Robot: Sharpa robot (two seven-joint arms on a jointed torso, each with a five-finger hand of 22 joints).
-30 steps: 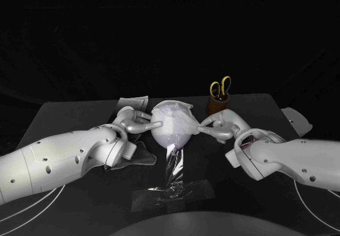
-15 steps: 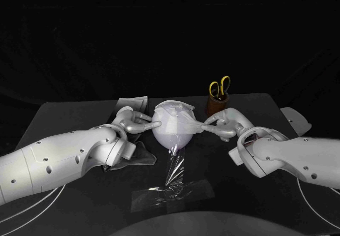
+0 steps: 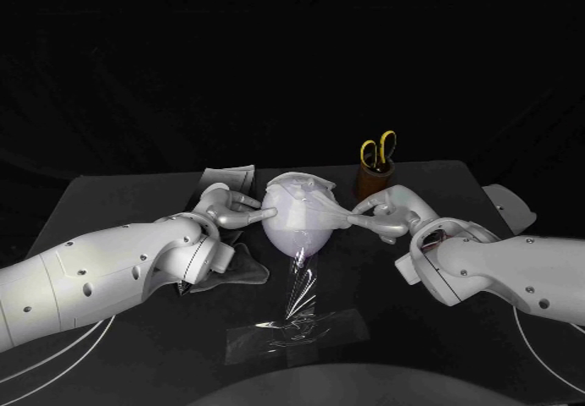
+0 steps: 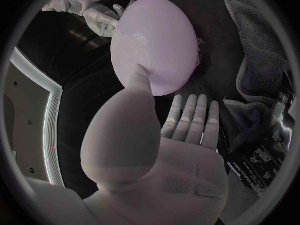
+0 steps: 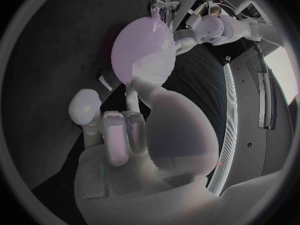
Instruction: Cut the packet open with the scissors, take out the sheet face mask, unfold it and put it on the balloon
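My left hand (image 3: 229, 209) and right hand (image 3: 388, 213), two in all, flank the one pale lilac balloon (image 3: 301, 238) near the middle of the black table (image 3: 122, 203). Each hand has a single fingertip on the balloon's side, the left's other fingers spread clear and gripping nothing, the right's curled in. In the left wrist view, the tip lands at the edge of the one white sheet face mask (image 3: 297, 193), which drapes over the balloon's upper half. The balloon stands upright, its neck running down into one clear crinkled film (image 3: 292, 326) taped flat towards the table's near edge. One pair of yellow-handled scissors (image 3: 380, 150) sits blades down in one brown holder (image 3: 374, 181) at the far edge, towards the right corner. One flat silvery packet (image 3: 228, 178) lies at the far edge behind my left hand. One grey cloth (image 3: 248, 272) lies just beside my left wrist.
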